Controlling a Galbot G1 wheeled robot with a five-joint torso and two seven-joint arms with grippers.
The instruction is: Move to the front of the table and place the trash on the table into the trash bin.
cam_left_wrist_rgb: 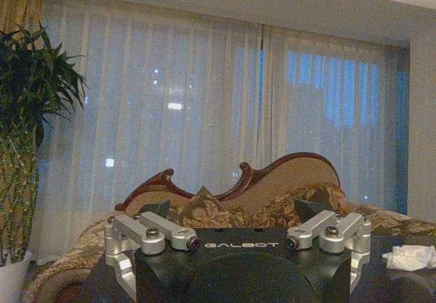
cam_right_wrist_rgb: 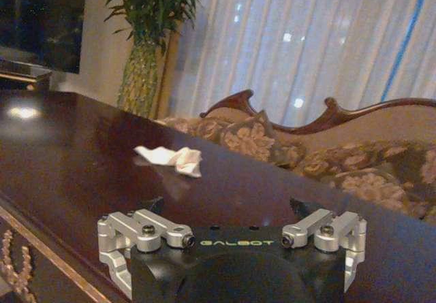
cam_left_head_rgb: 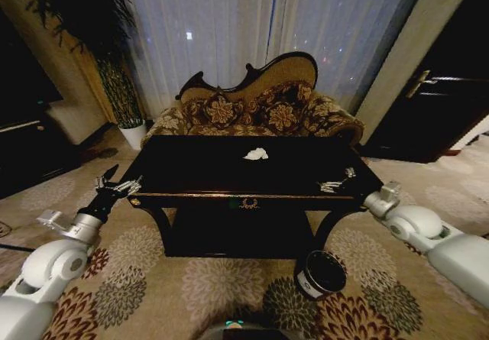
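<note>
A crumpled white paper wad (cam_left_head_rgb: 256, 153) lies on the glossy black desk (cam_left_head_rgb: 191, 176), a little above the middle of the head view and toward the desk's far edge, with bare top all around it. In the right wrist view the same wad (cam_right_wrist_rgb: 170, 158) sits left of centre on the dark surface. The trash bin (cam_left_head_rgb: 322, 274), a small dark bucket with a white label, stands on the patterned carpet (cam_left_head_rgb: 145, 279) at the lower right of centre, just before the desk's front right leg. The left hand (cam_left_head_rgb: 116, 185) hangs at the desk's front left corner, its fingers apart. The right hand (cam_left_head_rgb: 337, 182) is over the desk's right front part, fingers also apart. A floral sofa (cam_left_head_rgb: 252, 111) stands behind the desk.
</note>
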